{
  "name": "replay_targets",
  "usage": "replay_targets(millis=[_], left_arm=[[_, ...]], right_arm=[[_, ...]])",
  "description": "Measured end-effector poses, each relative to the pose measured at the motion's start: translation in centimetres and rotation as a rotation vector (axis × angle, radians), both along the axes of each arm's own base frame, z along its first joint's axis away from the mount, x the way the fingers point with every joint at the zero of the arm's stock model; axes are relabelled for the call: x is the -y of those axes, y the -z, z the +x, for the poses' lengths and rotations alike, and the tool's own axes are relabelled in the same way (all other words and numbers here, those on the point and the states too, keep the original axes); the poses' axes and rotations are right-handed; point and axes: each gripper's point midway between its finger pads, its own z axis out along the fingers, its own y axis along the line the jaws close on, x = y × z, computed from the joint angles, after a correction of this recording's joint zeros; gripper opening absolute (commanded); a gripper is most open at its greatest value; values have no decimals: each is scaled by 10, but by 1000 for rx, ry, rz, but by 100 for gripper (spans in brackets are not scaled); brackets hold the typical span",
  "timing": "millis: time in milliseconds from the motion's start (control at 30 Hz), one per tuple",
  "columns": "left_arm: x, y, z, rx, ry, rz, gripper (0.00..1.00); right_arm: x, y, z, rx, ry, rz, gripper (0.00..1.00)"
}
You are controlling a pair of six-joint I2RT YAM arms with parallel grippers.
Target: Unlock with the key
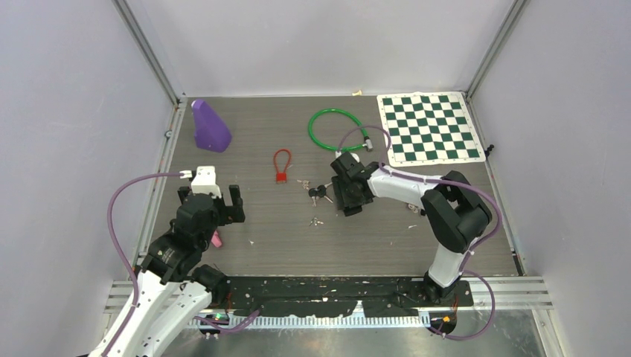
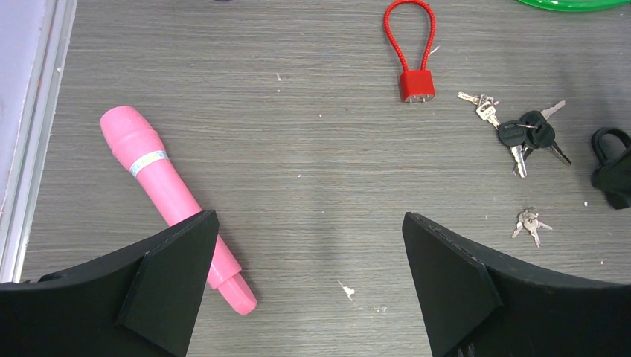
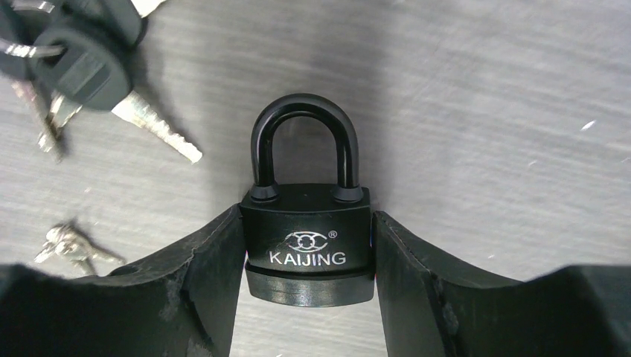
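A black padlock marked KAIJING is in my grip with its shackle closed and pointing away from the wrist. My right gripper is shut on its body, one finger pressed to each side. In the top view this gripper covers the padlock. A bunch of black-headed keys lies just left of it on the table. Small silver keys lie a little nearer. My left gripper hangs open over bare table at the left, holding nothing.
A red cable lock lies left of the keys and a green cable lock behind them. A pink object lies under the left finger. A purple object stands back left, a chessboard mat back right.
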Motion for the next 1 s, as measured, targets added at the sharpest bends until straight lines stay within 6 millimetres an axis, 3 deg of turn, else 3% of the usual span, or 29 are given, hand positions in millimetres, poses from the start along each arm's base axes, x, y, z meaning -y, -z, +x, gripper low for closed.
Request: replay_targets(millis=[133, 167, 267, 433, 567, 733, 833, 1000], left_arm=[[0, 0, 0, 0, 1, -1, 100], [0, 0, 0, 0, 1, 0, 100], [0, 0, 0, 0, 1, -1, 99], [1, 0, 0, -1, 6, -3, 100], [1, 0, 0, -2, 7, -4, 100], [1, 0, 0, -1, 7, -4, 100], [1, 0, 0, -2, 7, -4, 100], [1, 0, 0, -1, 7, -4, 99]], right_arm=[[-19, 0, -23, -6, 16, 24, 47], [-24, 0, -28, -10, 15, 31, 45], [-34, 0, -36, -14, 21, 47, 25], [-34, -4, -45, -3, 22, 51, 17], [-40, -21, -47, 45, -28, 58, 15], [-79, -46, -46, 105, -120, 98, 13], [-94, -50, -40, 133, -120, 101, 12], [-72, -39, -38, 138, -63, 23, 12]])
